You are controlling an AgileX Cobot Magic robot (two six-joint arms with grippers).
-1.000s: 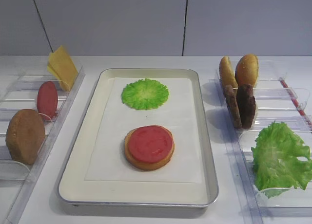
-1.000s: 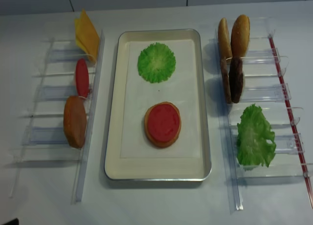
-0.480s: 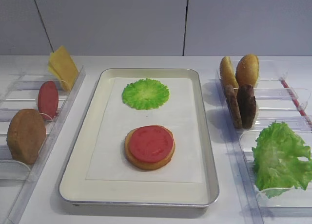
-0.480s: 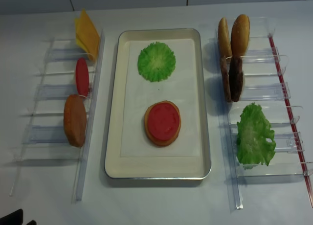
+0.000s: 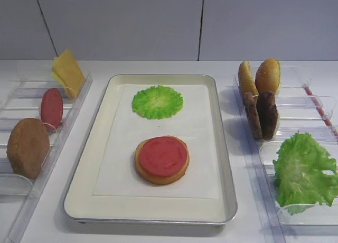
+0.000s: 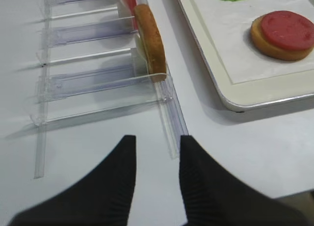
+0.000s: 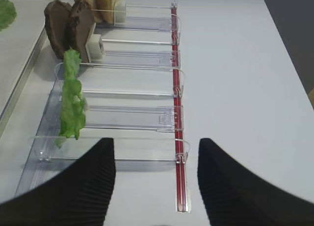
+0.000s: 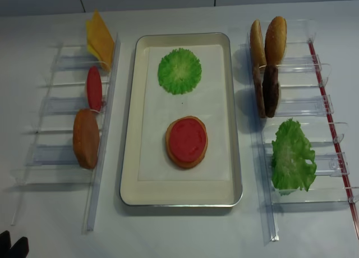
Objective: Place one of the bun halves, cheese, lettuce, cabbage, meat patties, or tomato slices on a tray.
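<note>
The tray (image 5: 95, 164) sits at the centre of the white table (image 8: 179, 235), long side running away from the robot. On its paper liner lie a round green cabbage leaf (image 5: 157, 101) at the far end and, nearer, a bun half (image 5: 158, 174) lying flat with a tomato slice (image 5: 163, 156) resting on top of it. The two items on the liner are well apart.

Left rack (image 8: 61, 157) (clear plastic): the cheese (image 5: 67, 73) stands tilted in the farthest slot, a second tomato slice (image 5: 52, 108) stands on edge in the next, and a second bun half (image 5: 28, 147) stands upright nearest the robot.

Right rack (image 8: 314, 106): two bun halves (image 5: 259, 76) stand side by side at the far end, two meat patties (image 5: 261, 115) stand on edge just in front of them, and a lettuce leaf (image 5: 305, 171) leans in a nearer slot.

Left gripper (image 6: 156, 182): jaws partly open, a clear gap between the dark ribbed fingers (image 6: 122, 182), nothing between them. It hangs over bare table just short of the near end of the left rack; only its tips show at the bottom left corner of the overhead view.

Right gripper (image 7: 154, 182): jaws wide apart, empty, above the near end of the right rack, next to its red strip (image 7: 179, 137).
</note>
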